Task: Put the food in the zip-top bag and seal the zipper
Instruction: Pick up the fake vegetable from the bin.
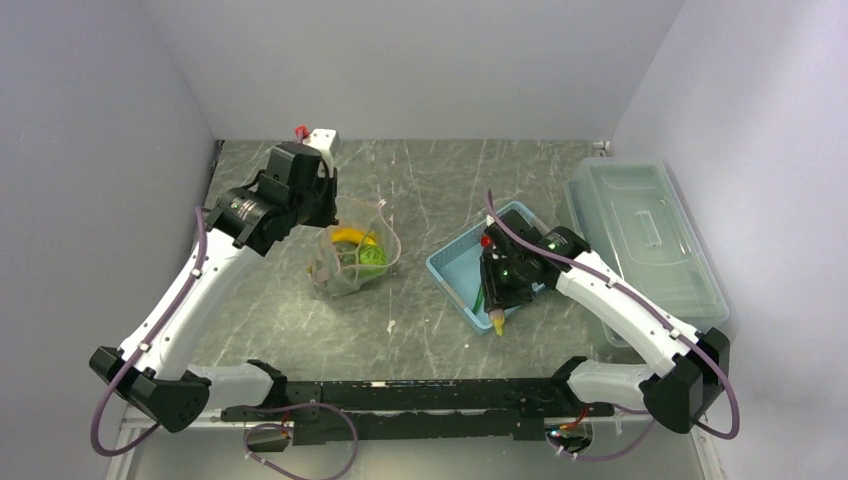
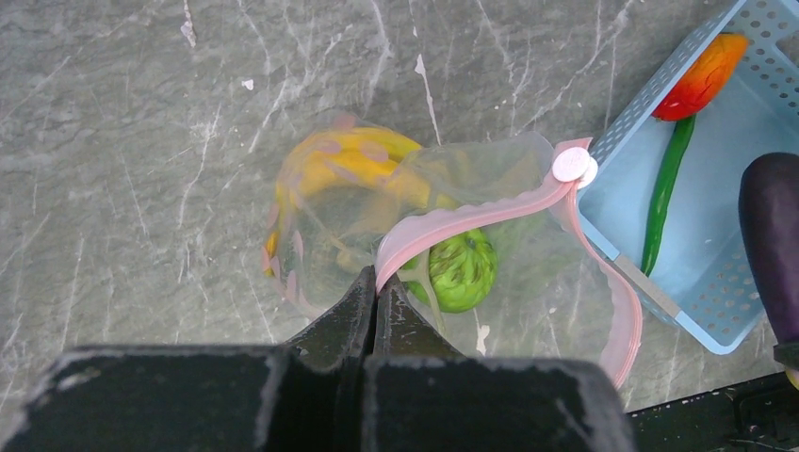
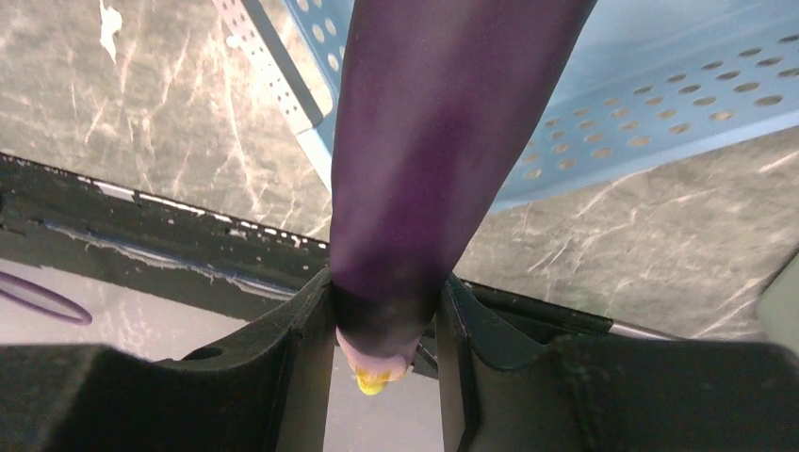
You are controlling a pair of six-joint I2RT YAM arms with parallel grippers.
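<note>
Left jaws pinch the zipper [image 2: 471, 222] of the zip-top bag [image 2: 490, 168]; right jaws, partly spread, clamp the eggplant [image 3: 424, 141].

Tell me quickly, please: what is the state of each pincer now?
Left pincer: shut on the pale-pink zipper strip of the clear crinkly plastic bag.
Right pincer: shut on the dark purple toy eggplant.

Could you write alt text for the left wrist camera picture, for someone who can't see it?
The left gripper pinches the pink zipper of a clear zip-top bag holding a banana bunch and a green vegetable, on a grey table. Beside it, a blue basket holds a red-orange mango and a long green pod; a purple eggplant shows at the picture's edge.
</note>
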